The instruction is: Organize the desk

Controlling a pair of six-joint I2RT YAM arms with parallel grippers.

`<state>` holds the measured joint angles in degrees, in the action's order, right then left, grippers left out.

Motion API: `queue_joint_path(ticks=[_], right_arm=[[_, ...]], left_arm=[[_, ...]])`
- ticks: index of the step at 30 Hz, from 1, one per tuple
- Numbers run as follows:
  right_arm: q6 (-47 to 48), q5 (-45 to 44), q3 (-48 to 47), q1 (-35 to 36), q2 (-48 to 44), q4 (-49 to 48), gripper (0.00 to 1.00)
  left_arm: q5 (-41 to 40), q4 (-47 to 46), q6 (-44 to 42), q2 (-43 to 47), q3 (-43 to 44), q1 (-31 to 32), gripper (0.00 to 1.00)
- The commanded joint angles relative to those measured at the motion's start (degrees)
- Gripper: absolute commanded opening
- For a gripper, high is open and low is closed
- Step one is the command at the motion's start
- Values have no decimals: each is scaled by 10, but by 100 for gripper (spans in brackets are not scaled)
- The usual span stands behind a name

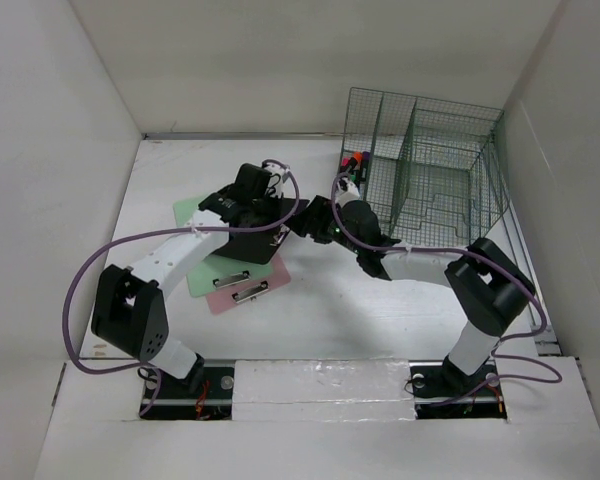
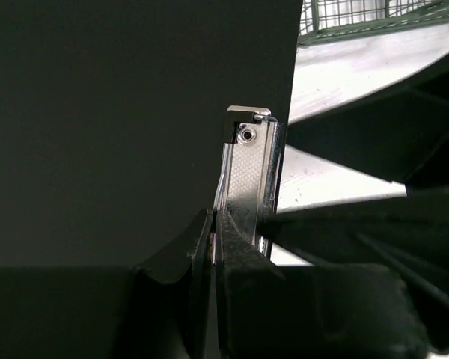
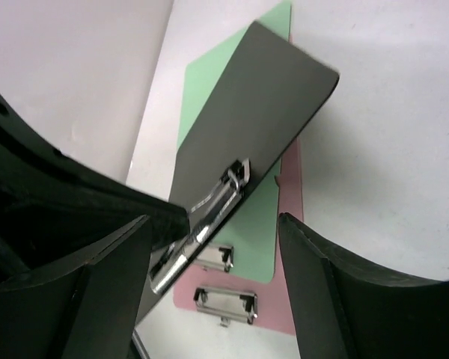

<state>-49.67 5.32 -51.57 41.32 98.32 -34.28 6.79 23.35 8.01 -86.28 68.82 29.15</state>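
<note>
My left gripper (image 1: 271, 229) is shut on a black clipboard (image 1: 246, 240) next to its metal clip (image 2: 247, 176) and holds it tilted above the desk (image 1: 340, 305). In the left wrist view the board (image 2: 135, 112) fills the left side, with the gripper (image 2: 213, 224) closed on its edge. Under it a green clipboard (image 1: 190, 212) lies on a pink clipboard (image 1: 242, 293). My right gripper (image 1: 306, 218) is open and empty, just right of the black board's clip end. In the right wrist view the gripper (image 3: 215, 221) frames the black (image 3: 247, 112), green (image 3: 266, 224) and pink (image 3: 284, 299) boards.
A green wire-mesh rack (image 1: 430, 170) stands at the back right, with a few red and dark pens (image 1: 352, 162) at its left corner; it also shows in the left wrist view (image 2: 359, 19). White side walls (image 1: 60, 150) enclose the desk.
</note>
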Motion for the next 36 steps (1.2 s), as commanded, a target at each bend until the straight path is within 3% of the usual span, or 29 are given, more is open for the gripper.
queue_joint_path(ticks=[1, 8, 13, 17, 18, 20, 22, 27, 33, 36], right_arm=[[-26, -39, -5, 1, 7, -54, 72], [-34, -28, -31, 6, 56, -55, 69], [-53, -21, -26, 6, 84, -82, 57], [-52, -18, -21, 6, 83, -109, 25], [-46, -18, -22, 6, 79, -112, 10], [-26, -27, -23, 11, 57, -101, 0], [4, -50, -21, 11, 35, -86, 0], [76, -109, -31, 17, -59, -53, 0], [213, -185, -73, 17, -160, 49, 0], [253, -216, -75, 1, -218, 82, 0]], left_arm=[[25, -14, 8, 26, -11, 0, 0], [54, -14, 12, 32, -34, 0, 0], [59, -19, 14, 44, -40, 0, 0], [78, -23, 12, 52, -39, 0, 0], [77, -29, 12, 64, -41, 0, 0], [70, -36, 13, 80, -49, 0, 0], [47, -46, 17, 115, -54, 0, 0], [-36, -110, 41, 232, -88, 0, 25], [-103, -191, 58, 367, -152, -6, 44], [-98, -198, 64, 391, -166, -6, 47]])
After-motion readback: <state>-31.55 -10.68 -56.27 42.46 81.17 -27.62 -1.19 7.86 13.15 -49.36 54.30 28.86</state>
